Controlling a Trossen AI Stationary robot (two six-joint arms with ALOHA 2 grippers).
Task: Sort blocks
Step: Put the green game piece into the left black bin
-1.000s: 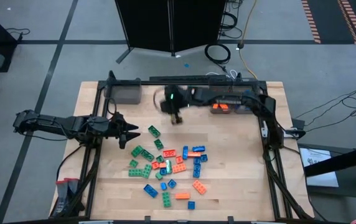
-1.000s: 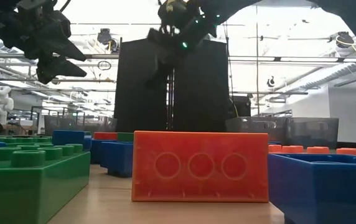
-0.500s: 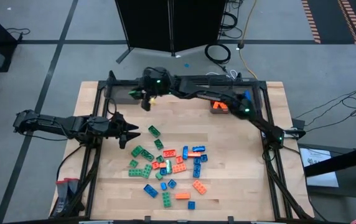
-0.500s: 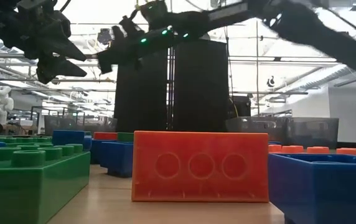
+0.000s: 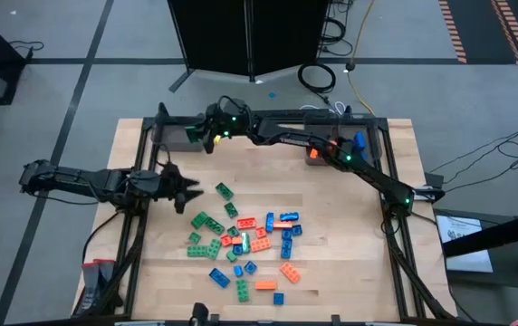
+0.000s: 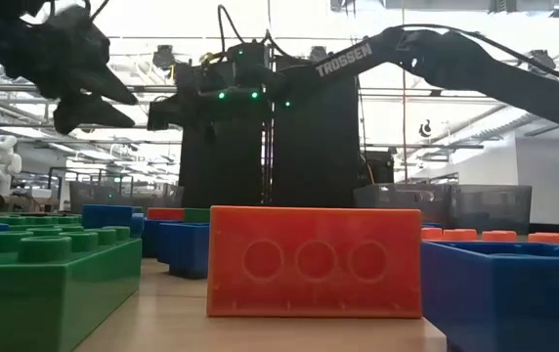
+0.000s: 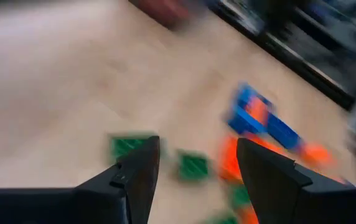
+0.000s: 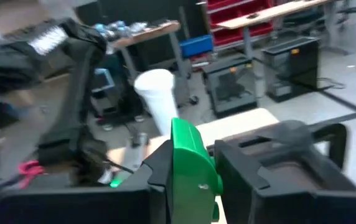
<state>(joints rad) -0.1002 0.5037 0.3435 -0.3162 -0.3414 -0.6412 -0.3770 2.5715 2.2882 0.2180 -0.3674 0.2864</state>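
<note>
From above, the right claw (image 5: 206, 138) had swung across the far edge of the bench (image 5: 350, 254) in the last second, from near the middle to just over the grey bin (image 5: 183, 136) at the far left corner, with a bit of green showing between its tips. The left claw (image 5: 189, 192) had barely moved and hung just left of the pile of blocks (image 5: 245, 244), its fingers parted and holding nothing. A second bin (image 5: 324, 152) at the far right already held orange pieces. In the low view the right arm (image 6: 436, 59) reached across the top of the picture, its claw (image 6: 167, 112) now far over beside the left claw (image 6: 89, 93); big green, orange and blue blocks filled the foreground. The left wrist view showed its own fingers (image 7: 142, 171) apart above green blocks on the wood. The right wrist view showed the claw (image 8: 193, 165) clamped on a green block (image 8: 190, 155), with the grey bin (image 8: 290, 162) just beyond. The green piece seemed ready for release there, while most of the pile was left to sort.
</note>
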